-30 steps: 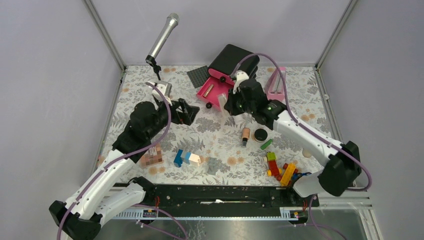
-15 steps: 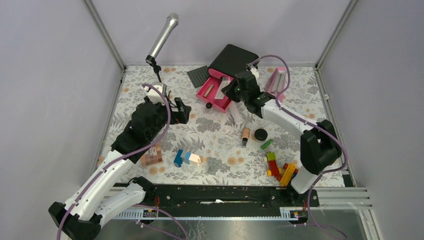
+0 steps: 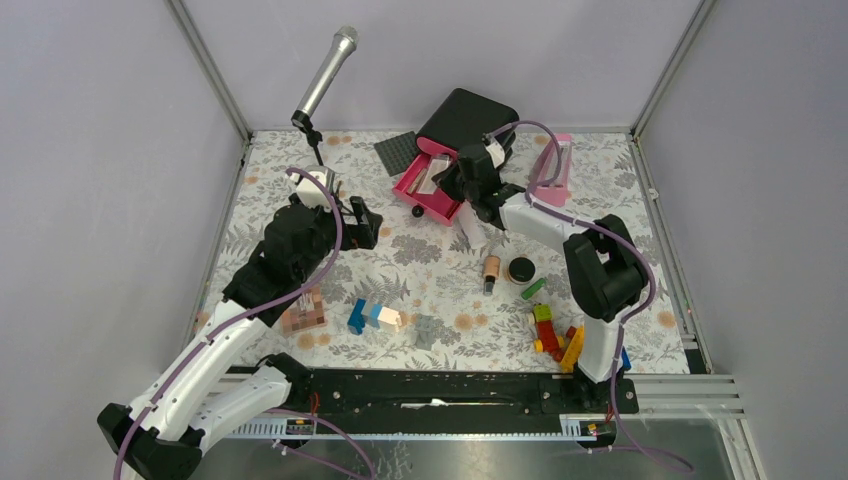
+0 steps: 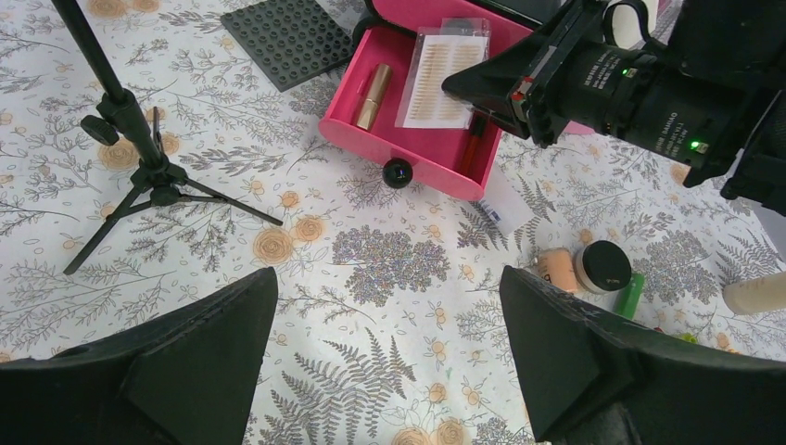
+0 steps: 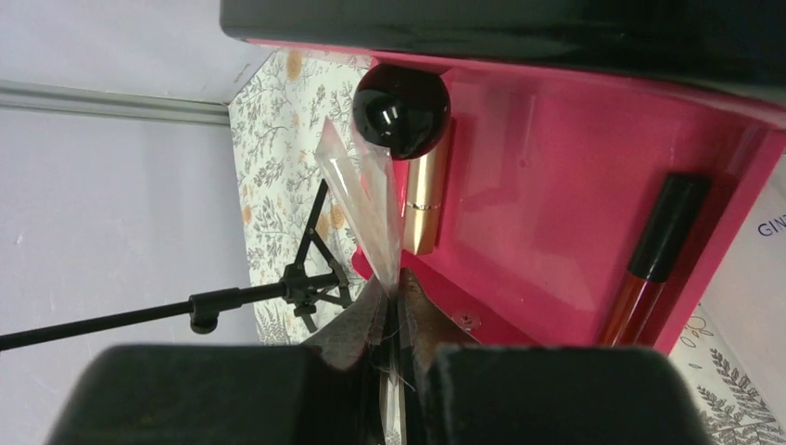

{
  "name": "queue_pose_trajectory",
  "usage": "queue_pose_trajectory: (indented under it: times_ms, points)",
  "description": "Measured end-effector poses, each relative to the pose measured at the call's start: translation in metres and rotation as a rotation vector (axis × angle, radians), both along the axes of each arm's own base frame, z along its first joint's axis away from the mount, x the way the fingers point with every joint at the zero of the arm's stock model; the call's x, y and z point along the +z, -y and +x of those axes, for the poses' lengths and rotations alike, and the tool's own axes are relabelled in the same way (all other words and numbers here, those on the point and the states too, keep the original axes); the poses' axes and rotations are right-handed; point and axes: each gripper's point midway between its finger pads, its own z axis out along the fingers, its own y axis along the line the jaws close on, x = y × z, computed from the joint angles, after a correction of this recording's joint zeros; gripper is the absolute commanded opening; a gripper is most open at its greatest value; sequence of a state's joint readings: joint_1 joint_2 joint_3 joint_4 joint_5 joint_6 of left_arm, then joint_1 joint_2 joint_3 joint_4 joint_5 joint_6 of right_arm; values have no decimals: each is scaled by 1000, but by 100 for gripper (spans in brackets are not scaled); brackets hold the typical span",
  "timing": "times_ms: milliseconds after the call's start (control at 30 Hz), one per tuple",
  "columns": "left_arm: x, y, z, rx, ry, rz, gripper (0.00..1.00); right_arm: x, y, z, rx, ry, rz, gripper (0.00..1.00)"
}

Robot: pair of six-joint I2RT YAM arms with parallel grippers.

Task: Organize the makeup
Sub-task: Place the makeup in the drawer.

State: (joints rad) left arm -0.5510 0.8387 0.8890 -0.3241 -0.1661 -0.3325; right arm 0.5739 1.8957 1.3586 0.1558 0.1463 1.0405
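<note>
Floral worktop (image 3: 440,260) w/ pink drawer (image 4: 417,144) open at the back. L fingers (image 4: 593,362) spread wide above the cloth. R fingers (image 5: 436,324) pressed together, pinching clear strip packet (image 5: 366,195) over drawer. Peach bottle (image 3: 491,268) & black compact (image 3: 520,269) side by side mid-worktop. Rose-gold lipstick (image 4: 373,83) & red pencil (image 4: 473,144) lie in drawer.

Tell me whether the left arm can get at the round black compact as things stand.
Probably yes. The left gripper is open, with the peach bottle roughly between it and the round black compact. The peach bottle lies close beside it, so a grasp looks tight.
</note>
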Motion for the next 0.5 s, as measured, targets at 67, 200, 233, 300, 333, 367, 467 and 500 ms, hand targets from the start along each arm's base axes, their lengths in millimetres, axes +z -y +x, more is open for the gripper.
queue_pose_trajectory:
  times_ms: [67,200,233,300,333,367,467,500]
  points:
    - [0,0,0,0,-1,1,97,-4,-1,3,-11,-1,4,2]
    - [-1,0,-1,-2,-5,2,97,-11,-1,8,-29,-9,1,2]
    - [-1,0,-1,-3,-5,2,97,-14,0,9,-34,-12,-1,2]
    - [-1,0,-1,-5,-6,2,97,-16,0,9,-38,-17,0,2]
    - [-2,0,-1,-5,-6,2,97,-17,0,9,-39,-19,0,2]
    - [-2,1,-1,-6,-8,3,97,-17,0,9,-40,-21,2,2]
    - [-3,1,-2,-9,-13,5,97,-17,-1,9,-40,-17,6,2]
    - [-4,1,-2,-9,-15,6,97,-17,-1,9,-41,-17,7,3]
